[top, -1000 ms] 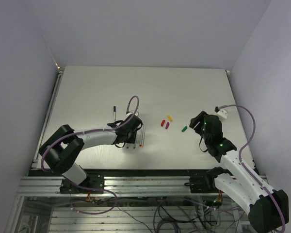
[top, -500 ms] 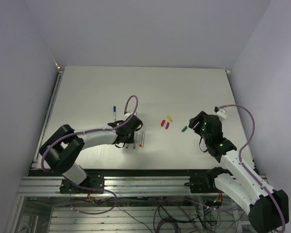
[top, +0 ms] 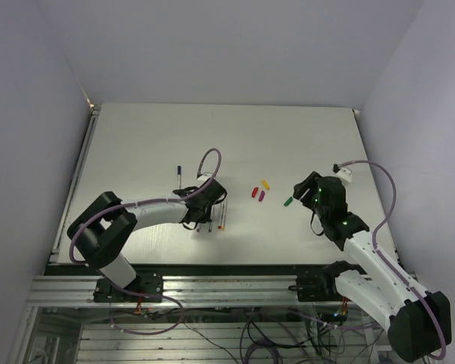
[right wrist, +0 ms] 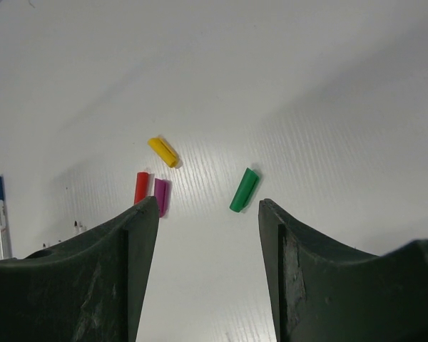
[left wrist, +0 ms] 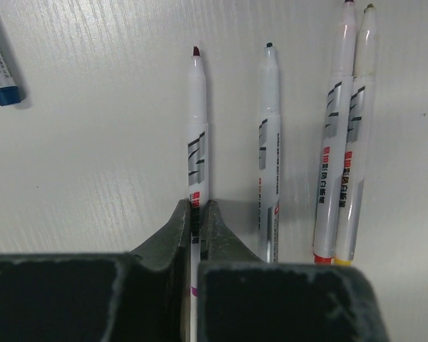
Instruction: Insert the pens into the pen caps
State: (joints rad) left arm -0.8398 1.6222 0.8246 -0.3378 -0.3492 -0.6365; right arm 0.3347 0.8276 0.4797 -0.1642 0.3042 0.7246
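Several pens lie side by side on the table (top: 136, 144) in front of the left arm. My left gripper (left wrist: 196, 206) is shut on the rear of the purple-banded pen (left wrist: 197, 135), which lies flat; it also shows in the top view (top: 199, 206). Beside it lie a dark-tipped pen (left wrist: 269, 135), a red-ended pen (left wrist: 337, 142) and a yellow-ended pen (left wrist: 360, 142). My right gripper (right wrist: 208, 203) is open and empty, just short of the green cap (right wrist: 244, 190). The yellow cap (right wrist: 162, 152), red cap (right wrist: 141, 187) and purple cap (right wrist: 160, 197) lie to its left.
A pen with a blue end (left wrist: 1, 75) lies apart, left of the row, and shows in the top view (top: 179, 176). The caps sit mid-table in the top view, the green cap (top: 288, 202) nearest my right gripper (top: 300, 189). Walls enclose the table.
My right gripper has edged a little left toward the green cap. My left gripper has shifted slightly at the pen row.
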